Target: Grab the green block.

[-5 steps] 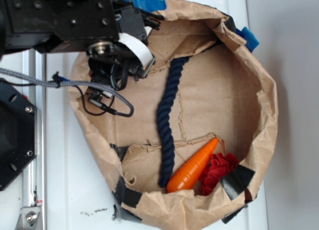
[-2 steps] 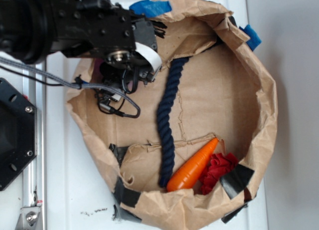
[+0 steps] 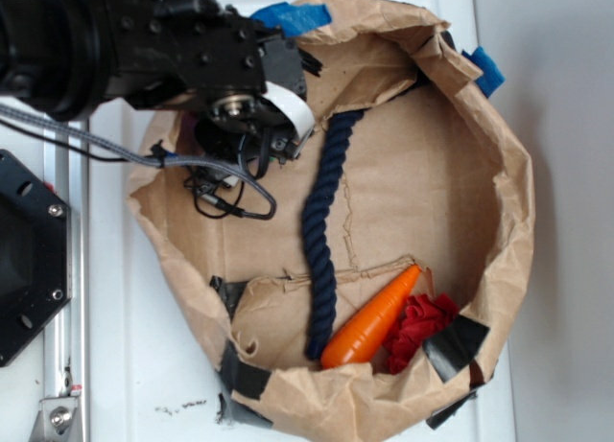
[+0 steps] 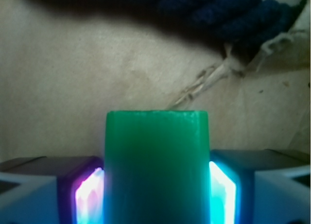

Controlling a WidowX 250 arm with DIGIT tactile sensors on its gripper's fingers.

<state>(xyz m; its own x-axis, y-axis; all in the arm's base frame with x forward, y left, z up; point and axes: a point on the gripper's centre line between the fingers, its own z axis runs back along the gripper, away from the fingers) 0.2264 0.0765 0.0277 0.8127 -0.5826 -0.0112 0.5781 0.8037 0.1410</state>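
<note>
The green block (image 4: pixel 156 161) fills the lower middle of the wrist view, standing between my two lit pads, which press against both its sides. My gripper (image 4: pixel 156 190) is shut on it, above the brown paper floor. In the exterior view the black arm and gripper (image 3: pixel 235 140) hang over the upper left of the paper bag (image 3: pixel 499 154), and the green block is hidden under them.
A dark blue rope (image 3: pixel 321 231) lies down the bag's middle, just right of the gripper; a stretch of it shows at the top of the wrist view. An orange carrot (image 3: pixel 369 322) and red cloth (image 3: pixel 417 327) sit at the bottom right. A black cable (image 3: pixel 230 202) loops below the gripper.
The arm has shifted to the right and slightly down across the bag's upper left, toward the rope. Rope, carrot and cloth have not moved.
</note>
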